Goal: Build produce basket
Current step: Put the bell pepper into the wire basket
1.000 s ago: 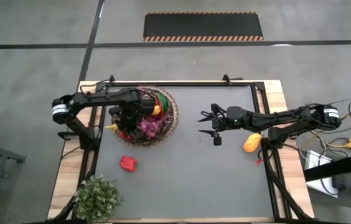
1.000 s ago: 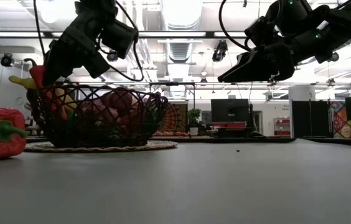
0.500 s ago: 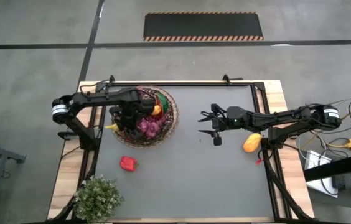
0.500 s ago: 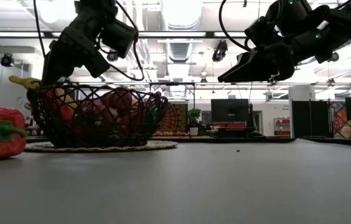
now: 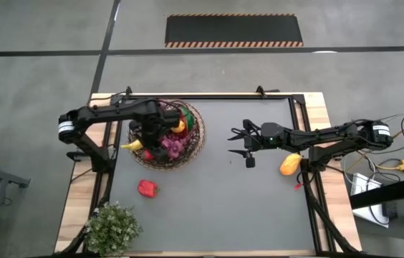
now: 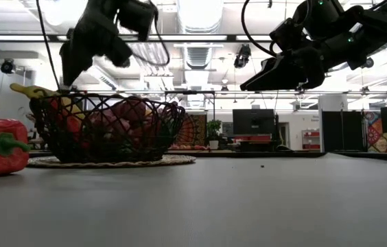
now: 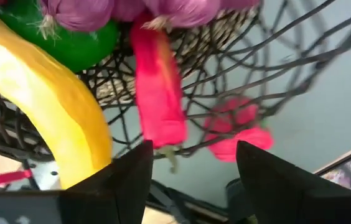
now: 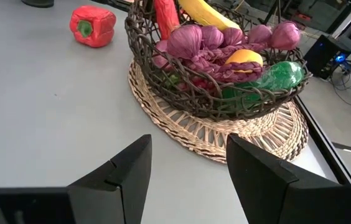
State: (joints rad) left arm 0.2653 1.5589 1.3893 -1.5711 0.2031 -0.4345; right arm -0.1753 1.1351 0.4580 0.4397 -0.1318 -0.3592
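Your left hand (image 5: 147, 132) hangs open and empty over the basket (image 5: 191, 140), so the red pepper (image 5: 147, 188) on the worktop just toward the near edge is its reach.

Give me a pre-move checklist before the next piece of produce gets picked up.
1. Left gripper empty over the basket: ok, fingers apart, nothing between them.
2. Chili and banana inside the basket: ok.
3. Red pepper free on the table, apart from the basket: ok.
4. Right gripper empty and open: ok, waiting mid-table.
5. Orange fruit reachable: cannot tell, it lies close beside the right arm.
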